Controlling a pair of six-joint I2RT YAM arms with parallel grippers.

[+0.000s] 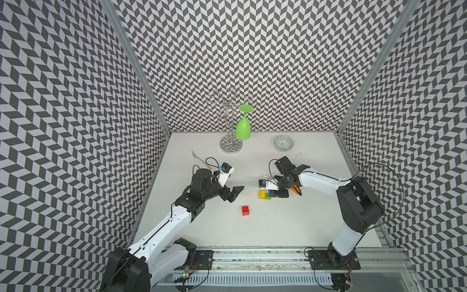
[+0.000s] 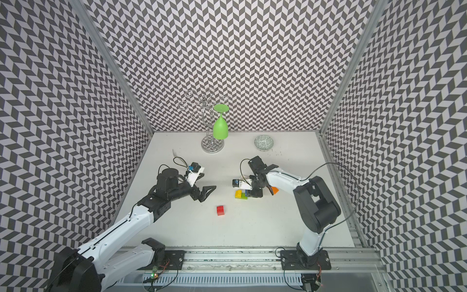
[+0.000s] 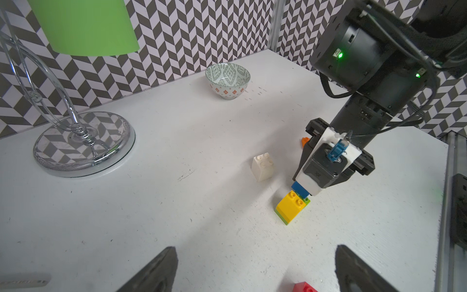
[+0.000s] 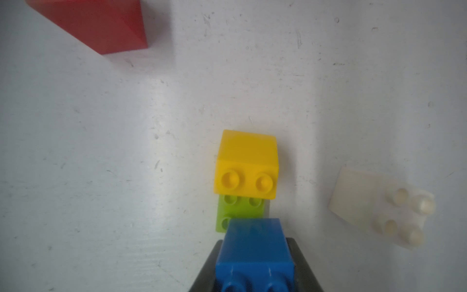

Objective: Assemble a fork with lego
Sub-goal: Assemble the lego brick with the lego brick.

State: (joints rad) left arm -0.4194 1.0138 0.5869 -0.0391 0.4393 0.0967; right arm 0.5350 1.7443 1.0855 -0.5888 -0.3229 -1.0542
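Note:
My right gripper (image 4: 254,255) is shut on a blue brick (image 4: 254,242) and holds it over the bare studs of a lime-green brick (image 4: 240,209). A yellow brick (image 4: 246,164) sits on that green brick's other end. This small build (image 1: 264,195) lies mid-table, and whether the blue brick touches it I cannot tell. A red brick (image 1: 245,210) lies alone in front of it, with a white brick (image 3: 262,166) beside the build. An orange brick (image 2: 275,189) lies by the right wrist. My left gripper (image 1: 233,193) hovers open and empty to the left of the bricks.
A chrome glass rack (image 1: 231,146) with a green glass (image 1: 243,129) hanging upside down stands at the back. To its right is a patterned bowl (image 1: 284,143). A thin pale plastic fork (image 1: 199,158) lies near the left wall.

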